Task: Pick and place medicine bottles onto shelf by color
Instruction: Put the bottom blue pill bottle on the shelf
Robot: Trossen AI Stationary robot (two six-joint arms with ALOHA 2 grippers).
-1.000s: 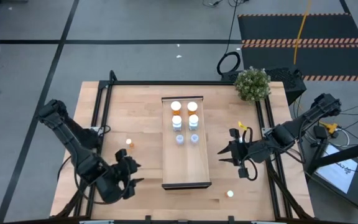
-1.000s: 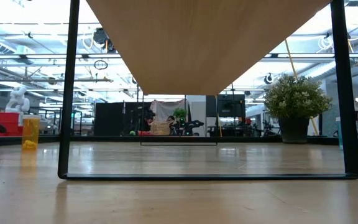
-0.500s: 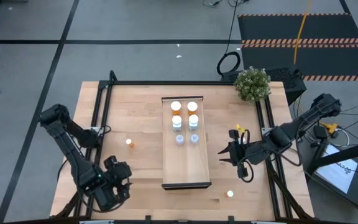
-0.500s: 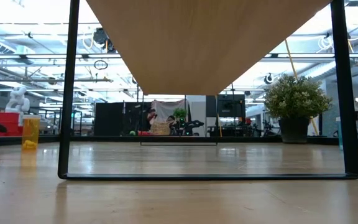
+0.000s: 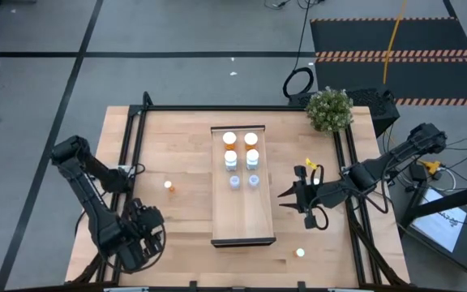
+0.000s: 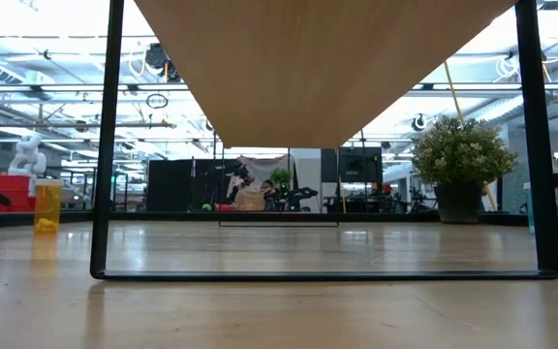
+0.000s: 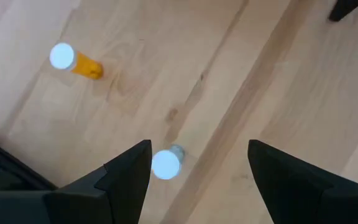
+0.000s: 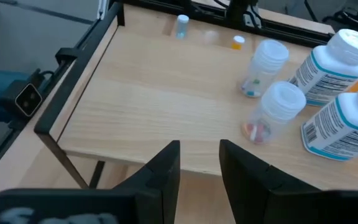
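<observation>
Since the earlier frames my left arm has pulled back toward the near-left corner of the table, and my right arm has slid in closer to the shelf (image 5: pixel 244 223). Left gripper (image 7: pixel 197 165) has its fingers spread wide with nothing between them. Right gripper (image 8: pixel 199 163) shows a narrow gap between its fingers, also empty, hovering just beside the shelf's right edge.

Six bottles already stand at the far end of the shelf, in two rows. At least three are left out on the table: an orange bottle (image 5: pixel 169 186) and a teal one to the left of the shelf and a pale capped bottle (image 5: pixel 300 252) near the front edge on the right.

Handling-wise, I'm guessing these are light, rigid plastic, and smooth enough to squirt out of a sloppy pinch. They're tiny and tip easily, and from the left wrist view the orange one looks like it may be lying over. I'd take hold across the body just under the cap, fingers square to it.
</observation>
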